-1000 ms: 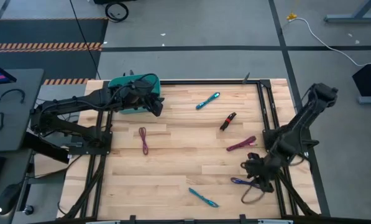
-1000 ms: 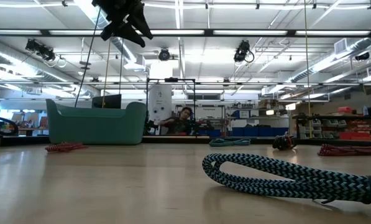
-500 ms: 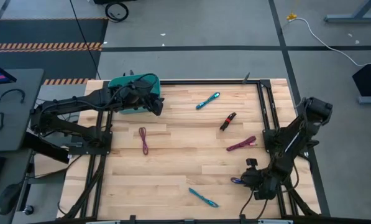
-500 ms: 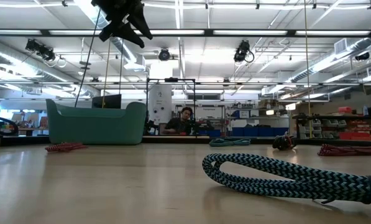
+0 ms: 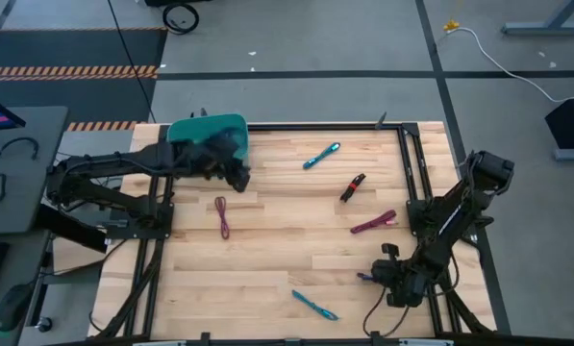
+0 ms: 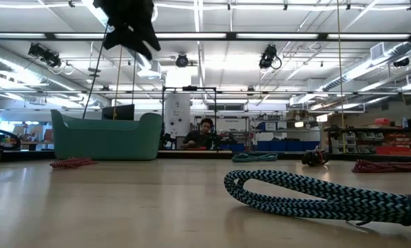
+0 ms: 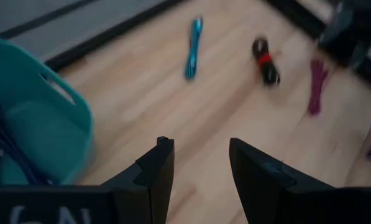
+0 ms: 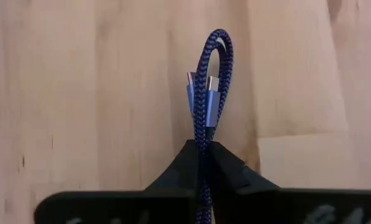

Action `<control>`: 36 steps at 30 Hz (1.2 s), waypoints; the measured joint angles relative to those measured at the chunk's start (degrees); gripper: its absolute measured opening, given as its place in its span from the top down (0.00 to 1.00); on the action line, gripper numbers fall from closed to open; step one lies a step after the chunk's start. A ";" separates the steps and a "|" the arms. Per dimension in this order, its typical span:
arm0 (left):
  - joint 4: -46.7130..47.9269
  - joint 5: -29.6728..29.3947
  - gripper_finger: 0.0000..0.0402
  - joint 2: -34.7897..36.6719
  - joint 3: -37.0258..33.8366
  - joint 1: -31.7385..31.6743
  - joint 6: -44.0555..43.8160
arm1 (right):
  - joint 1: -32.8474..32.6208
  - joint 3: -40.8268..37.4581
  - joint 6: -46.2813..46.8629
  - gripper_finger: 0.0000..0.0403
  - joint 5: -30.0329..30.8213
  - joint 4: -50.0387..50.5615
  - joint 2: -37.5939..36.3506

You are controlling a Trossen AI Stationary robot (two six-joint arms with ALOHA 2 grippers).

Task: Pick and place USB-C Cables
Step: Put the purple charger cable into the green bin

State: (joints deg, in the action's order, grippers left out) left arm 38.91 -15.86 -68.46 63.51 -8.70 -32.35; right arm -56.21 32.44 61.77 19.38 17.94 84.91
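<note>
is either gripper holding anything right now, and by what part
The right gripper is shut on a blue braided USB-C cable, pinching the bundle partway along, looped end and plugs sticking out. The left gripper is open and empty.

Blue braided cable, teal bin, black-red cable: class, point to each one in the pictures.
blue braided cable (image 8: 208, 93): right wrist view, on the loop above its two plugs.
teal bin (image 6: 109, 140): low view, on its front wall.
black-red cable (image 5: 353, 186): high view, on the bundle's middle.

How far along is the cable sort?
Done: at least one blue cable lies in the teal bin. In hand: the right end effector is shut on a blue-purple cable. The left end effector is open beside the bin. Left on the table: five cables.
</note>
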 joint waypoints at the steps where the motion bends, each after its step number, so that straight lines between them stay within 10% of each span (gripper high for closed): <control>1: -0.07 0.02 0.60 0.32 -1.62 0.78 -0.05 | 1.36 -0.18 -0.10 0.95 0.23 0.65 -1.24; 8: -23.91 4.58 0.60 1.32 -20.75 5.92 -3.70 | 18.56 -0.10 -9.70 0.96 7.67 -5.99 -10.19; 19: -77.98 8.27 0.60 1.32 -39.15 9.34 10.81 | 51.45 1.94 -33.10 0.96 0.16 -61.14 -5.05; 26: -86.13 8.34 0.52 1.39 -36.34 6.91 9.87 | 59.38 14.81 -36.62 0.96 -11.74 -63.82 0.62; 36: -89.81 11.54 0.38 1.35 -34.13 4.28 10.82 | 61.45 30.84 -39.92 0.96 -11.50 -64.19 11.44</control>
State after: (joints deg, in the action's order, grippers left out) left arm -50.90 -4.32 -67.11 29.39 -4.42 -21.53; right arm 5.23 63.27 21.85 7.88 -46.24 96.35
